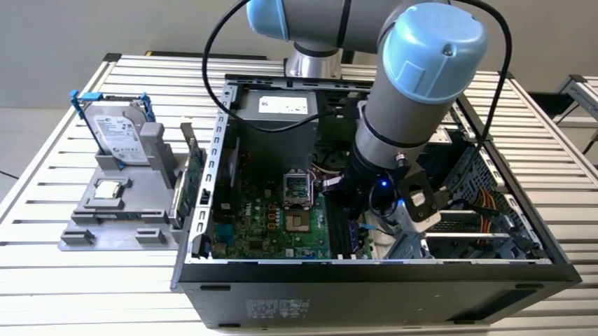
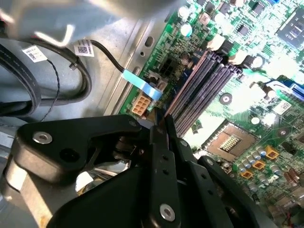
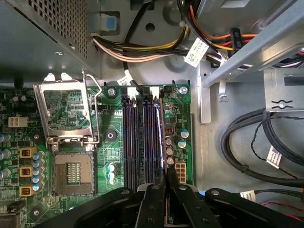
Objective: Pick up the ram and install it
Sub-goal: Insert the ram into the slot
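The gripper [image 3: 165, 183] has its two fingers [image 3: 154, 204] clamped on the single ram [image 3: 160, 137], which stands on edge in the outermost of four black slots [image 3: 137, 142] on the motherboard [image 3: 107, 137]. One open computer case [image 1: 374, 283] surrounds them; one hard drive [image 1: 117, 136] stands outside on the table [image 1: 38, 280].

In the exterior view, the arm's wrist is blocking your sight of the gripper [image 1: 360, 210] and of the slots beneath it inside the computer case [image 1: 523, 269]. In the first wrist view, the ram [image 3: 162, 135] is showing you only a thin edge, its lower end disappearing behind the fingers [image 3: 154, 204], so you cannot tell whether it is seated. The frame edge is cutting off the gripper body in both wrist views. Blur is smearing the grey bracket [image 2: 95, 14] in the second wrist view.
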Action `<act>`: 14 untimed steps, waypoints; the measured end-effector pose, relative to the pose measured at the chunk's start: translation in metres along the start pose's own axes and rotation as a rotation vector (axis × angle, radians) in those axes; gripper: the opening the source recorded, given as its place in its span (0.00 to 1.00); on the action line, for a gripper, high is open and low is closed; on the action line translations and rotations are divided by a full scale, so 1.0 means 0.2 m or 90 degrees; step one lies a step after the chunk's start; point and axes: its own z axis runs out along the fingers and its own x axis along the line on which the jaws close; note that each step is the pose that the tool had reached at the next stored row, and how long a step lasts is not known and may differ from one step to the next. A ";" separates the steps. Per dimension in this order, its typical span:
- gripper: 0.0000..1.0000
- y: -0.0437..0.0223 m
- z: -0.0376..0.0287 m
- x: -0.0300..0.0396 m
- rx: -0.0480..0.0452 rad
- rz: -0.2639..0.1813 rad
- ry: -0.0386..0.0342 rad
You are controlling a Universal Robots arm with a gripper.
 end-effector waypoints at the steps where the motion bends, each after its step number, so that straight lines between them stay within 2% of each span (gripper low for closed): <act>1: 0.00 0.000 -0.005 0.000 0.0003 0.000 0.0001; 8: 0.00 0.001 -0.012 0.000 0.0010 -0.009 0.0009; 11: 0.00 0.003 -0.029 0.000 0.0015 -0.013 0.0013; 14: 0.00 0.004 -0.037 0.000 0.0051 -0.015 0.0014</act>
